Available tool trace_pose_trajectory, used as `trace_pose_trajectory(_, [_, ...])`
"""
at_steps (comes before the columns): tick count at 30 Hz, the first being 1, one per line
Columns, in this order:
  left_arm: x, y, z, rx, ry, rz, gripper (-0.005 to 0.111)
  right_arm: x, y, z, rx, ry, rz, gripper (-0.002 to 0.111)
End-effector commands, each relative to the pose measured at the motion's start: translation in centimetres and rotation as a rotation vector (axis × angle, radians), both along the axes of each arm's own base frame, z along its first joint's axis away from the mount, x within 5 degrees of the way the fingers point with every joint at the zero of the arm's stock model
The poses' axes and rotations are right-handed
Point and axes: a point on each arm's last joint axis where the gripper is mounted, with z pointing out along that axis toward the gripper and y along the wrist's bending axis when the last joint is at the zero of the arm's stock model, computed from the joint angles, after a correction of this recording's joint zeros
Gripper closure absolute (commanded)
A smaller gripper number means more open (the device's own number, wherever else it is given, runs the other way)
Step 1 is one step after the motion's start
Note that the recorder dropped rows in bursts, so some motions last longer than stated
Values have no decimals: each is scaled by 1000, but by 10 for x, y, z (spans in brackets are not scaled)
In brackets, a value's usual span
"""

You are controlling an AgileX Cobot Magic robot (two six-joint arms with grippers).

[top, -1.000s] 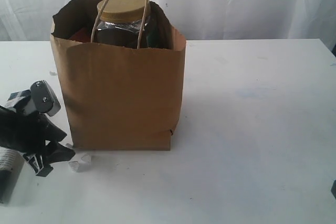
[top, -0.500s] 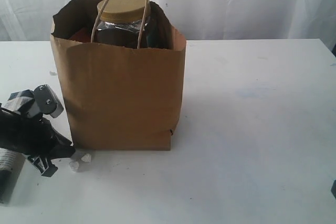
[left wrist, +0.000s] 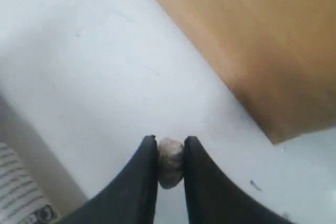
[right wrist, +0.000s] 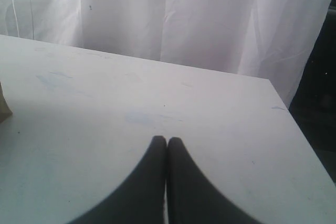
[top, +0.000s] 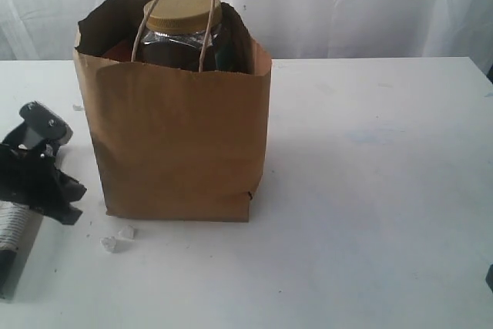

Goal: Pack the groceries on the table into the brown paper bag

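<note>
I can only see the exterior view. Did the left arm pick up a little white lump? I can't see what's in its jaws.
Observer: Yes. In the left wrist view, the left gripper is shut on one white lump.
Operator: Is the bag close to it?
Observer: The brown paper bag has its bottom corner just beyond the white lump, not touching it.
Operator: And the other arm?
Observer: The right gripper is shut on nothing, above bare table.

Left gripper (left wrist: 170, 142) is clamped on one small white lump (left wrist: 169, 164), a jaw pressed against each side. White table (left wrist: 94, 66) beneath. Brown paper bag (left wrist: 262, 40) stands near, one lower corner visible. Printed label (left wrist: 23, 198) at edge of view, item unidentifiable.
</note>
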Motion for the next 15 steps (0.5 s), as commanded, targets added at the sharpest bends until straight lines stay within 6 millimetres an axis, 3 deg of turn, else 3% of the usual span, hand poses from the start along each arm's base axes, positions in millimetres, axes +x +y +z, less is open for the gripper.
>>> trace_pose_trajectory(1, [-7,-1,38,-124,-73,110,107,0,0,-1,-8,0,1,108])
trace_pose_trajectory(7, [-29,-7,97,-296,-205,130,107,0,0,-1,-8,0,1,108])
trace_pose_trajectory(15, [-81,-26,184,-608,-351,-71,107,0,0,-1,-8,0,1,108])
